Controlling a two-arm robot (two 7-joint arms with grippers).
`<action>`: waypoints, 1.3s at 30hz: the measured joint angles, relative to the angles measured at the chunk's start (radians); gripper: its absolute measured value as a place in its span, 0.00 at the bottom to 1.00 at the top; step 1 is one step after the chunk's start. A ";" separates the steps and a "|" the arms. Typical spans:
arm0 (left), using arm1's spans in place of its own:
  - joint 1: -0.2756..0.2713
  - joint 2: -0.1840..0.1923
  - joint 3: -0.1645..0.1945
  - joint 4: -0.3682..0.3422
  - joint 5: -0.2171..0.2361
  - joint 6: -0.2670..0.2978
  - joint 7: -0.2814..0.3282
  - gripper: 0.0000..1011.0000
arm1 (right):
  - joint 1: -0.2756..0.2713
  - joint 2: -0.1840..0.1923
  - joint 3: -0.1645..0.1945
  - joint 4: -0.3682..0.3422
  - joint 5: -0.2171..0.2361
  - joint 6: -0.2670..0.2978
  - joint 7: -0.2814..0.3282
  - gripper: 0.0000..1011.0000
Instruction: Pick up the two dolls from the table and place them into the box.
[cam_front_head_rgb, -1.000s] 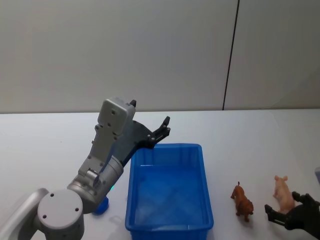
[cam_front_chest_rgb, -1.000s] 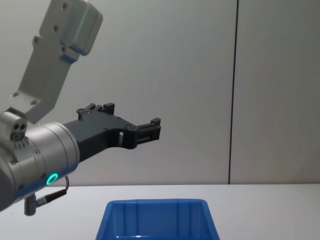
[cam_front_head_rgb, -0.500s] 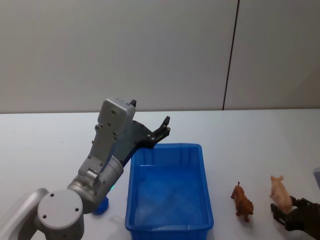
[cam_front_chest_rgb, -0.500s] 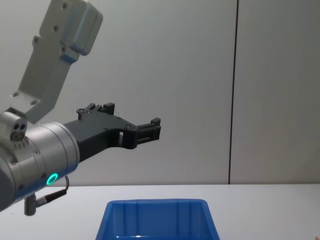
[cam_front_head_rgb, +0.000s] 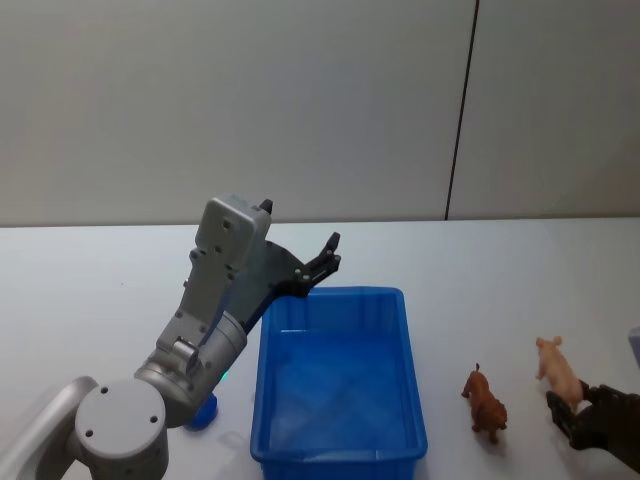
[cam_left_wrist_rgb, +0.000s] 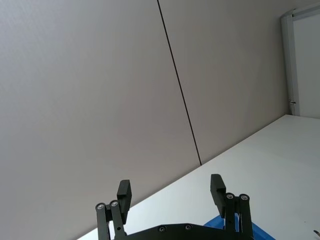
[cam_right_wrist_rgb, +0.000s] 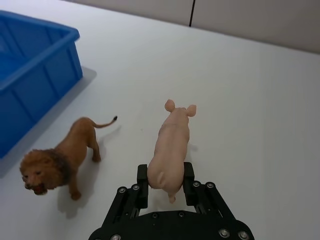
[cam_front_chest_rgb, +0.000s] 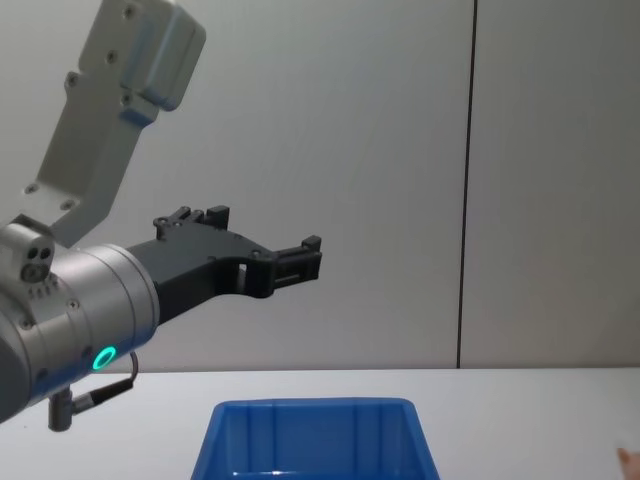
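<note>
Nearest, at the table's (cam_front_head_rgb: 520, 270) right edge, the right gripper (cam_right_wrist_rgb: 166, 181) has its fingers (cam_right_wrist_rgb: 142, 186) clamped on the pink pig's (cam_right_wrist_rgb: 173, 137) hindquarters. The right wrist view shows that grip plainly. In the head view the pig's front pokes out past the black fingers. The brown lion (cam_right_wrist_rgb: 64, 156) stands on the table between the pig and the blue bin (cam_right_wrist_rgb: 46, 56). The left gripper (cam_left_wrist_rgb: 170, 186) hangs over the bin's far left corner, fingers spread and empty. Behind are pale grey wall panels (cam_front_head_rgb: 250, 100) with a dark seam.

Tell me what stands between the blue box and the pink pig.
The brown lion doll stands on the table between the box and the pig, shown in the head view.
</note>
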 joint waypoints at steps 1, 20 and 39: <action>0.000 0.000 0.000 0.000 0.000 0.000 0.000 0.99 | 0.000 0.000 0.000 -0.004 -0.004 -0.010 0.001 0.38; 0.000 0.000 0.000 0.000 0.000 0.000 0.000 0.99 | 0.050 -0.026 -0.024 -0.071 -0.053 -0.138 0.124 0.38; 0.000 0.000 0.000 0.000 0.000 0.000 0.000 0.99 | 0.132 -0.092 -0.092 -0.078 -0.123 -0.151 0.333 0.38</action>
